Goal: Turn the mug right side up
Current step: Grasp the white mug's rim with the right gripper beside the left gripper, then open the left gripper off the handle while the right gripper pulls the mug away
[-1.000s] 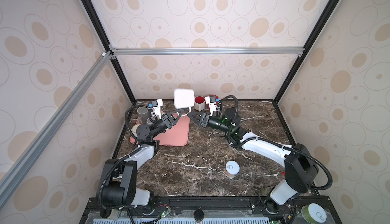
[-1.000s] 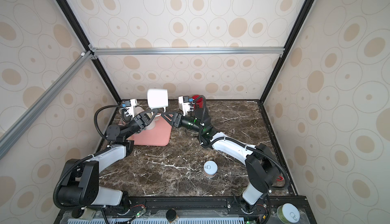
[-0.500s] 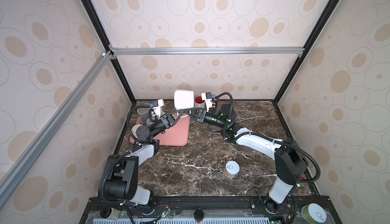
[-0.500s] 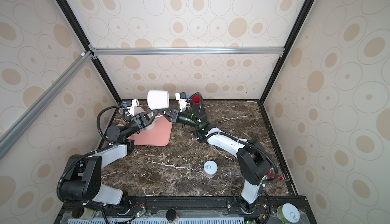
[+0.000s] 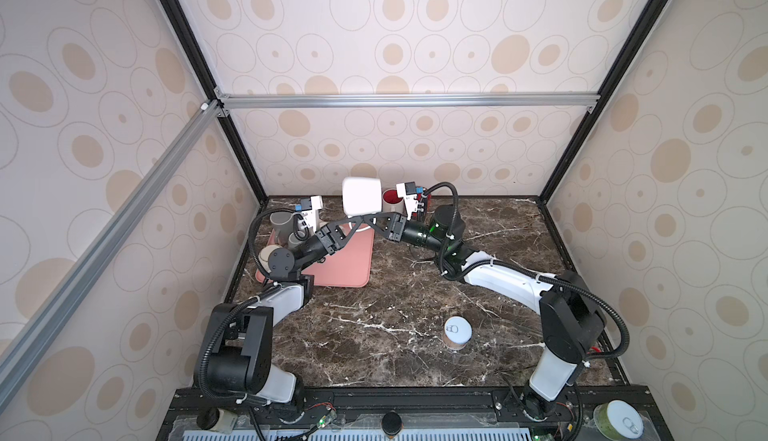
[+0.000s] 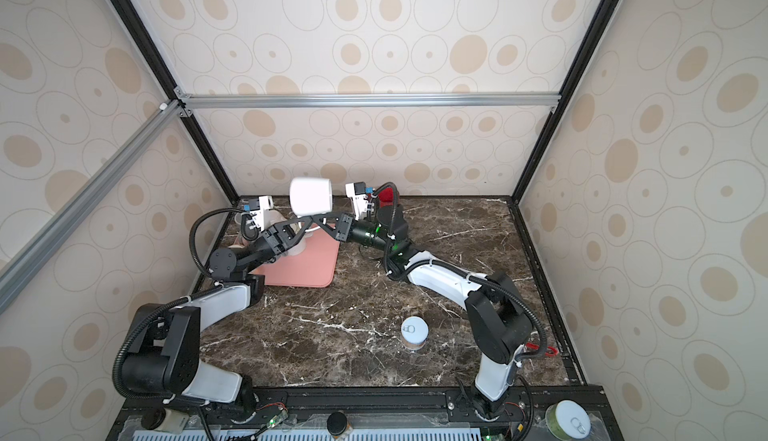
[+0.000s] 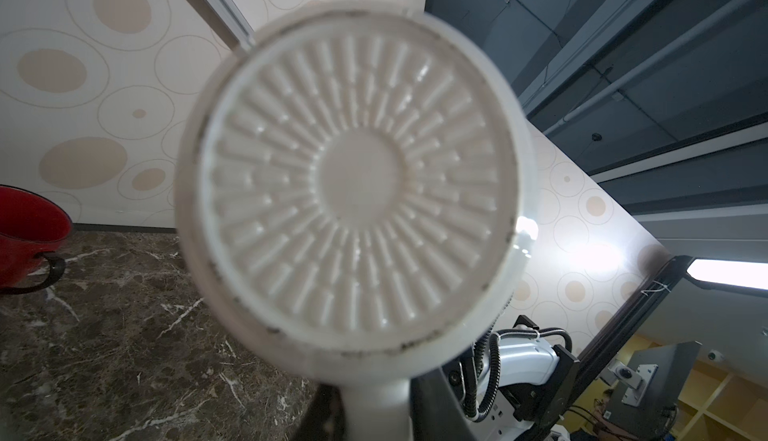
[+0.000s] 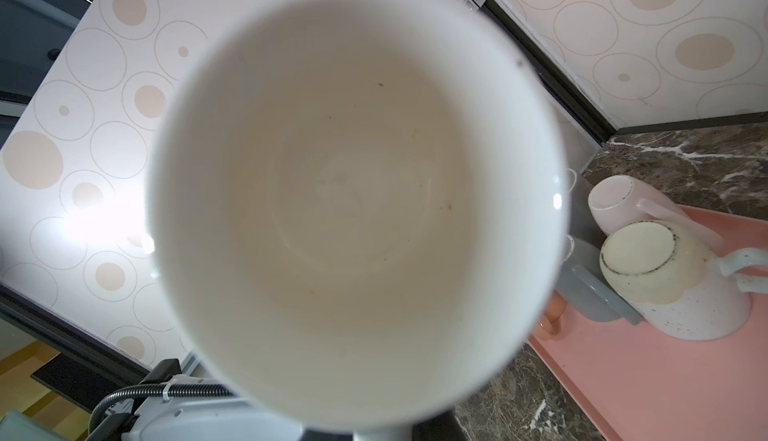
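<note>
Two ends of the white mug point(image 5: 361, 196), sideways aloft by the pink tray point(image 5: 349, 270): left wrist shows its base point(image 7: 357, 185), right wrist its mouth point(image 8: 357, 194). My right gripper point(image 5: 376, 223) pinches the handle point(image 7: 376, 410); whether my left gripper point(image 5: 360, 223) grips, I cannot tell

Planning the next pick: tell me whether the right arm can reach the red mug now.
Probably not yet: the right gripper holds the white mug by the handle in mid-air, and the red mug stands just behind that arm's wrist.

— Is your left claw point(image 5: 360, 223) pinching the handle point(image 7: 376, 410)?
— You can't tell: the white mug point(image 7: 353, 177) fills its wrist view, blurred, handle cut off at the edge. The far red mug point(image 7: 29, 235) is cropped too.
</note>
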You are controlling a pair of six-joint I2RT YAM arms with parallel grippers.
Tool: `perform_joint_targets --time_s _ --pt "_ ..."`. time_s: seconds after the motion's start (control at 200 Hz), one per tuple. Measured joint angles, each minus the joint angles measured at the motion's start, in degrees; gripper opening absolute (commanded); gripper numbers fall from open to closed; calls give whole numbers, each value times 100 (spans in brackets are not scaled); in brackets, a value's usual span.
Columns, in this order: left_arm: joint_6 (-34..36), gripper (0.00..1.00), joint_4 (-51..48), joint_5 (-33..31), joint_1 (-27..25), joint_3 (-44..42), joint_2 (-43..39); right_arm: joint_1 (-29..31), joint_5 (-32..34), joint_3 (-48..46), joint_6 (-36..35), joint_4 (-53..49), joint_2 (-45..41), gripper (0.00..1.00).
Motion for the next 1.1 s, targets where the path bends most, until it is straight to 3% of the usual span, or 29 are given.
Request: perform_joint_targets --time_s 0.225,0.455,0.73,0.865,1.1 --pt "479 49 -136 92 0 0 -96 -74 9 -33 190 66 0 0" --pt "1043 49 -850 107 35 -31 -275 -155 168 -125 70 -68 -48 0" --pt "2277 48 -2507 -85 157 -157 -815 -363 848 -337 -612 -1322 -518 0" --pt "3088 47 -3687 -293 162 -111 -1071 -525 1541 -337 -1084 -2376 -769 0" --pt "4275 46 -5497 -787 162 146 -1211 -603 3484 -83 -2221 -4586 -1008 0"
